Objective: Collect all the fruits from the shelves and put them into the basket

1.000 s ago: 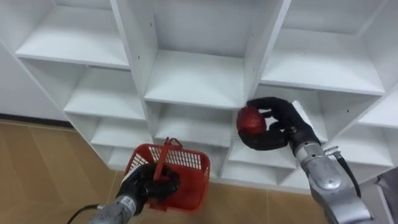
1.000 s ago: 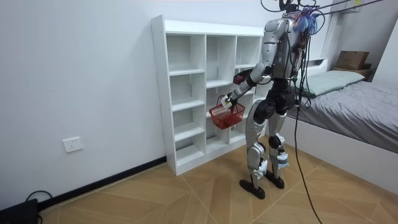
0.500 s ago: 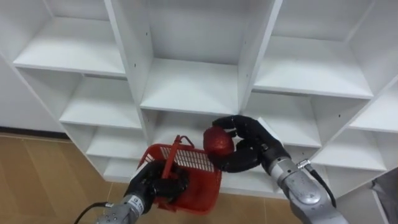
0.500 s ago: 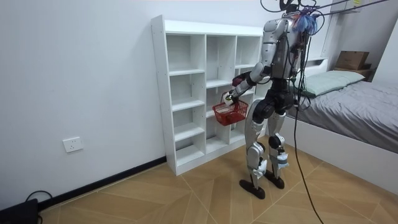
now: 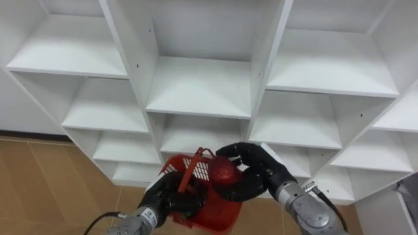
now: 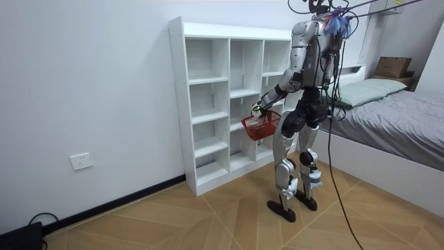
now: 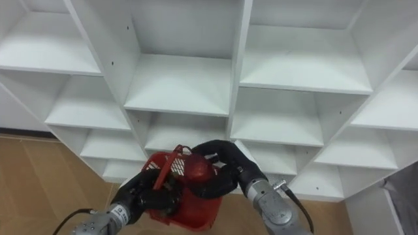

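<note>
The white closet (image 5: 199, 85) fills the upper frame, with wooden floor at the lower left. At lower centre, the right hand (image 5: 260, 175) has carried the fruit (image 5: 224, 172) down and leftward from the right-hand shelf. It now holds it over the red basket (image 5: 222, 215), fingers curled round it, so the drop looks close. The left hand (image 5: 170, 199) grips the handle (image 5: 196, 166). The fruit is round and deep red.

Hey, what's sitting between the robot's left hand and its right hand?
The round red fruit, held in the right hand's curled fingers, over the red plastic basket whose handle the left hand grips. Both eye views show it.
</note>
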You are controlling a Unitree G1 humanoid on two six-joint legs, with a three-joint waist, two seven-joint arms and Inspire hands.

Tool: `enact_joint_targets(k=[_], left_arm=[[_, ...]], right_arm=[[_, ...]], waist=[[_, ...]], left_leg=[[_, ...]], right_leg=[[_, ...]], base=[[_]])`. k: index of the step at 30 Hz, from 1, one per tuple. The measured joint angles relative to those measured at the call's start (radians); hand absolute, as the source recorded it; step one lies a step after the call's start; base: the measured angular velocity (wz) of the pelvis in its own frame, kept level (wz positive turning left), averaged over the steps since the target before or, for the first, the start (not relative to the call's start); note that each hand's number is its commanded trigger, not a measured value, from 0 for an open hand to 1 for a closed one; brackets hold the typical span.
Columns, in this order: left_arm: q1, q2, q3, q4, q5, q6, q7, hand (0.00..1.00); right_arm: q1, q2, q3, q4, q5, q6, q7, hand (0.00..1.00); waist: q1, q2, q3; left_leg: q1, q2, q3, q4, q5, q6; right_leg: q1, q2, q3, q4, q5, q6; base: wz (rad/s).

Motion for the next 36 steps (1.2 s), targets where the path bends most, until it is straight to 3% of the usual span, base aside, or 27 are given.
enact_joint_targets(k=[10, 34, 36], left_arm=[[0.004, 0.003, -0.001, -0.006, 0.000, 0.001, -0.009, 1.00], [0.003, 0.001, -0.006, -0.031, -0.001, 0.000, -0.055, 1.00], [0.003, 0.001, -0.006, -0.031, -0.001, 0.000, -0.060, 1.00]], right_arm=[[-0.001, 0.005, 0.001, 0.012, -0.004, -0.003, -0.001, 1.00], [-0.005, 0.005, 0.009, 0.101, -0.003, -0.001, -0.031, 1.00], [-0.008, 0.006, 0.009, 0.108, -0.003, -0.002, -0.031, 0.00]], waist=[[-0.001, 0.014, -0.0084], [-0.003, 0.022, -0.0017], [-0.003, 0.023, 0.0001]], left_leg=[[0.001, 0.002, 0.000, -0.001, 0.000, 0.000], [-0.016, 0.004, 0.004, -0.008, 0.000, 0.000], [-0.016, 0.004, 0.004, -0.008, 0.000, 0.000]], right_leg=[[0.001, 0.003, 0.000, -0.001, 0.001, -0.001], [-0.018, 0.005, 0.000, -0.003, 0.003, -0.003], [-0.019, 0.005, 0.000, -0.003, 0.003, -0.003]], base=[[0.00], [0.00], [0.00]])
